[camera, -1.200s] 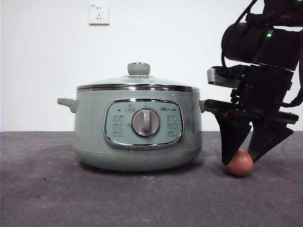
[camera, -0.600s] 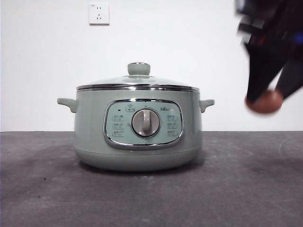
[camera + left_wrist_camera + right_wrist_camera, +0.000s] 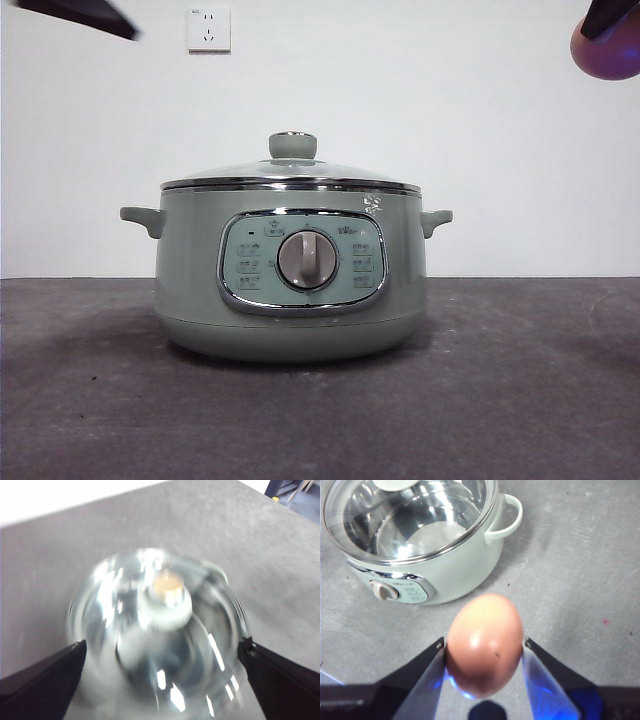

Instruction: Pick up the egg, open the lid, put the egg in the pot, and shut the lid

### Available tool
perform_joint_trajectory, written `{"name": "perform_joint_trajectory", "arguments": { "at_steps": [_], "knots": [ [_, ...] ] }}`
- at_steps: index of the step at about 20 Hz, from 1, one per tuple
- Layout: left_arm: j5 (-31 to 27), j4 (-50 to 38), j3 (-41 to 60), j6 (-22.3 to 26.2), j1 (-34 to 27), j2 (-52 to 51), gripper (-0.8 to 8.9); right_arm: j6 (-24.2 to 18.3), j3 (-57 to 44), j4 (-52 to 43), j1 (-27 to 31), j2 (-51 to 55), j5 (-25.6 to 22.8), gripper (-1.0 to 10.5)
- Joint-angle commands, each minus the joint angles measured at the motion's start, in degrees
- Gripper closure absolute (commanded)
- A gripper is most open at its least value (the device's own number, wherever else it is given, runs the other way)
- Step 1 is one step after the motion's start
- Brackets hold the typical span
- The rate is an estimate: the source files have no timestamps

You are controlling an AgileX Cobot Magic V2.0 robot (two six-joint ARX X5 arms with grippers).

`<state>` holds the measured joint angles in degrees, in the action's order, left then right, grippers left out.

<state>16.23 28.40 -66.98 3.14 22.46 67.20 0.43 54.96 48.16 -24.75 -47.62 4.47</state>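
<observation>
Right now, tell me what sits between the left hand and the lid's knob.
Nothing: in the left wrist view the open left hand hangs above the lid, its knob uncovered. The picture is blurred.

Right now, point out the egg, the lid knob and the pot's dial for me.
egg (image 3: 485, 645), right wrist view, middle of its shell.
lid knob (image 3: 293, 146), front view, its side.
dial (image 3: 307, 260), front view, pot's panel, its centre.
</observation>
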Motion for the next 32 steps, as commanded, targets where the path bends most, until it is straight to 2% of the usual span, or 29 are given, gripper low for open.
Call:
{"name": "perform_joint_trajectory", "arguments": {
  "at_steps": [1, 8, 15, 17, 19, 22, 25, 27, 32],
  "knots": [
    [-2.6, -2.1, -3.8, -0.4, 3.0, 7.2, 2.50, 0.1, 0.0, -0.3, 0.0, 0.2, 0.1, 9.6],
    [-3.3, -3.1, -15.6, -0.4, 6.0, 25.8, 2.51, 0.2, 0.0, -0.8, 0.0, 0.2, 0.1, 9.6],
    [-4.8, -2.8, -15.7, -0.6, 6.6, 30.2, 2.52, 1.5, 0.0, -3.3, 0.0, 0.1, 0.1, 9.6],
    [-7.0, -2.9, -15.7, -0.6, 7.2, 30.3, 2.66, 1.5, 0.0, -3.4, 0.0, 0.1, 0.1, 9.6],
    [-7.1, -2.6, -15.7, -0.6, 7.3, 30.3, 4.16, 1.5, 0.0, -3.5, 0.0, 0.1, 0.0, 9.6],
    [-7.0, -2.6, -15.7, -0.6, 7.5, 30.3, 5.56, 1.4, 0.0, -3.6, 0.0, 0.1, 0.0, 9.6],
    [-6.9, -2.6, -15.7, -1.8, 7.6, 30.3, 7.44, 1.4, 0.0, -3.6, 0.0, 0.0, 0.0, 9.6],
    [-6.8, -2.6, -15.7, -1.9, 7.6, 30.3, 8.25, 1.4, 0.0, -3.6, 0.0, 0.0, 0.0, 9.6],
    [-6.7, -2.6, -15.7, -1.9, 7.6, 30.0, 8.22, 1.4, 0.0, -3.7, 0.0, 0.0, 0.0, 9.6]
  ]
}}
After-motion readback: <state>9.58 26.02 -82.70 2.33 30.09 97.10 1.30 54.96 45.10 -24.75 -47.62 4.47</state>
